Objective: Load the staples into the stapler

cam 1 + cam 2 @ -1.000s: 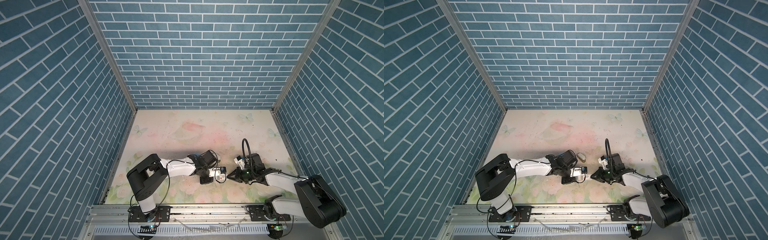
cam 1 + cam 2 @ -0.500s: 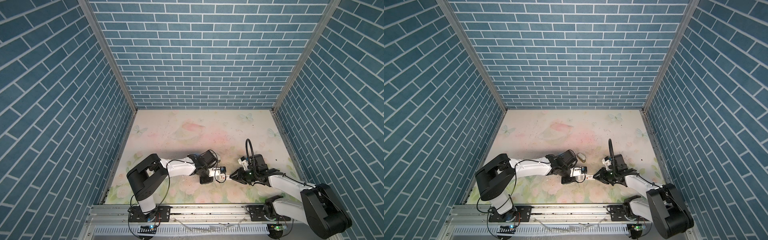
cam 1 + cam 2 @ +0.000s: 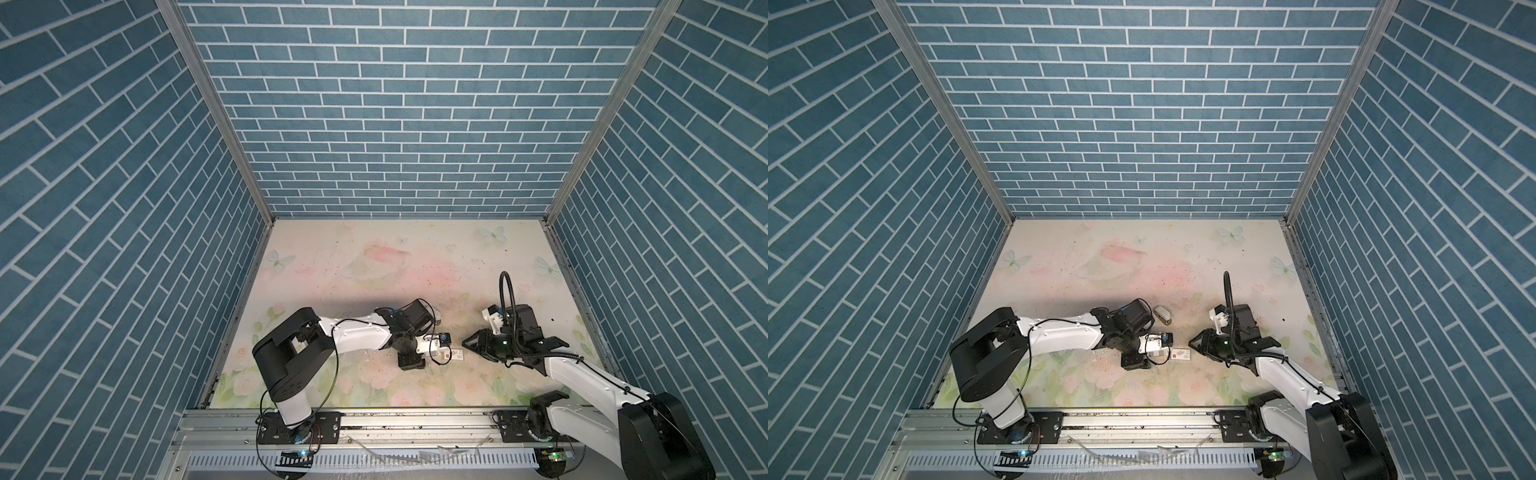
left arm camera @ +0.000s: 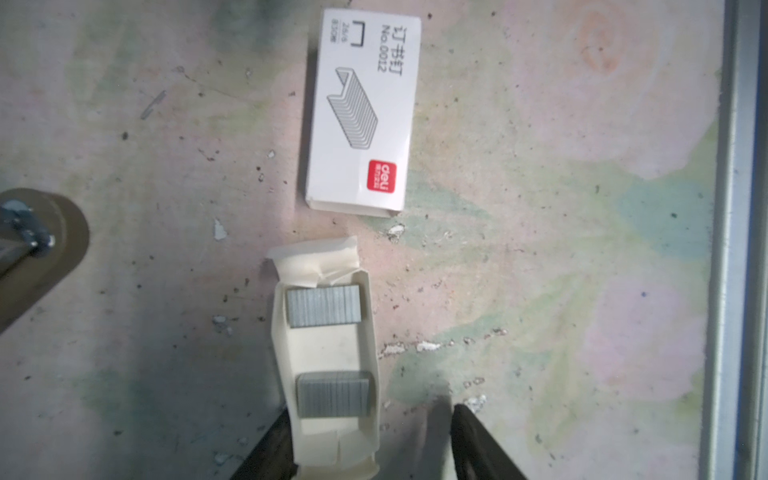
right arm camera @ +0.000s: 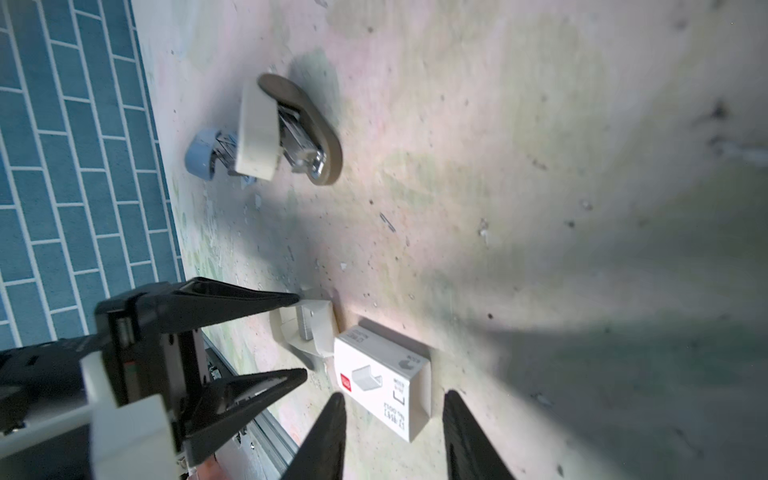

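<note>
The staples [image 4: 323,305] are two grey blocks in a small cream tray [image 4: 324,353] that lies on the table. My left gripper [image 4: 372,409] is open. The tray's near end sits between its fingers, against one finger [image 4: 270,449] and apart from the other. The white sleeve of the staple box [image 4: 361,112] lies just beyond the tray. My right gripper [image 5: 395,398] is open, and the sleeve [image 5: 382,378] lies on the table, clear of its raised fingertips. The stapler [image 5: 282,129], with a cream top and a brown base, lies further back [image 3: 1163,315].
The blue brick side wall [image 5: 62,166] runs behind the stapler. The metal front rail [image 4: 731,249] borders the table close to the sleeve. In a top view the two arms meet low in the middle, with the sleeve [image 3: 457,354] between them. Small debris dots the floral table [image 3: 395,266].
The right gripper has gone from shut to open, and the left has opened wider. The tray and the sleeve now lie apart on the table. The right arm's elbow has swung out to the right.
</note>
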`<state>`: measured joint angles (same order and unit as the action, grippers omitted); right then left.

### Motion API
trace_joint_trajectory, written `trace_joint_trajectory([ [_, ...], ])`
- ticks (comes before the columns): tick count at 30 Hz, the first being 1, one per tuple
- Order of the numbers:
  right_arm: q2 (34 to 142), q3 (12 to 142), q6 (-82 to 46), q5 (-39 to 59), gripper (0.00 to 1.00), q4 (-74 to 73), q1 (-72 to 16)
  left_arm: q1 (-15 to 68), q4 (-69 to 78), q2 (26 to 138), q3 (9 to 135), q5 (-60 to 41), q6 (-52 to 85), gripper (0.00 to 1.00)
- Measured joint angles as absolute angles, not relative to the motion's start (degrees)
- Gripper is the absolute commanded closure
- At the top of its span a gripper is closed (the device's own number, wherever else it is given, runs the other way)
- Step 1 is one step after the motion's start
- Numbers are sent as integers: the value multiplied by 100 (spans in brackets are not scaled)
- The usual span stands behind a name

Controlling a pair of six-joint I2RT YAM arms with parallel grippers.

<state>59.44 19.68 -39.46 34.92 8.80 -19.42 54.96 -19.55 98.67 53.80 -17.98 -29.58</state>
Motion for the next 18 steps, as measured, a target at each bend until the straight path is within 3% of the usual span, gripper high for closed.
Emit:
trace_joint_trajectory([
  [18,5887,2073,-3940,3437,60,902,-1780,5496,-1861,9865,5433,-1693,-2910,21],
])
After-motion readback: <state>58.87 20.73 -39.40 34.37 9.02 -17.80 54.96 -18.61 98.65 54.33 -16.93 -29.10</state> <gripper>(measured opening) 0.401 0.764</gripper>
